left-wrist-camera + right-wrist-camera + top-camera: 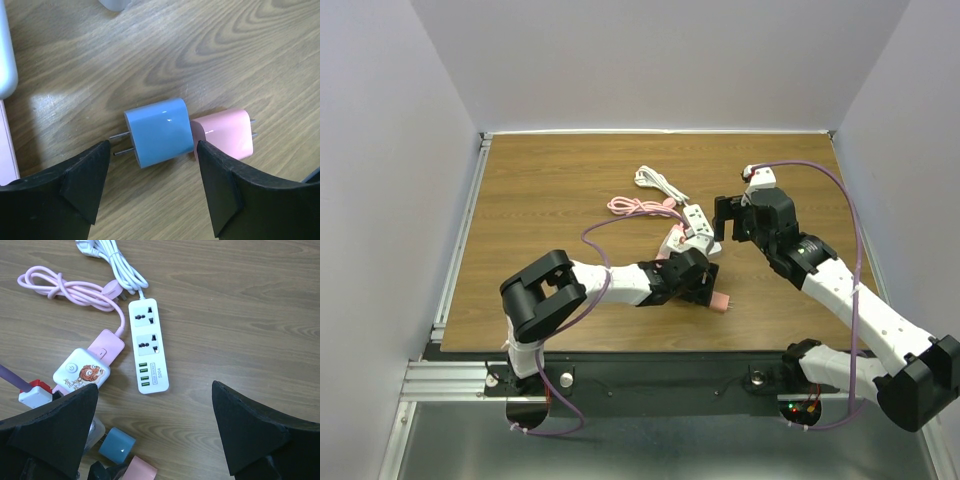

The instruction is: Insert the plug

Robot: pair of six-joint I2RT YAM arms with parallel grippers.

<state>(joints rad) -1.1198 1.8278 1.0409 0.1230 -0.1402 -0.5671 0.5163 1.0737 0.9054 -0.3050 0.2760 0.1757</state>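
The left hand [152,150] is released, fingers [85,175] at both sides of the blue plug [160,131] on the counter [225,50], pink plug [225,132] touching it. The right hand [155,392], also released, hangs above the white power strip [146,340].

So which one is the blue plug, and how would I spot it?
On the wooden table, near its front edge, find the left gripper. Between its open jaws lies the blue plug, a small rounded block with two metal prongs. Its same-shaped neighbour, the pink plug, sits right beside it; only this one is sky blue.
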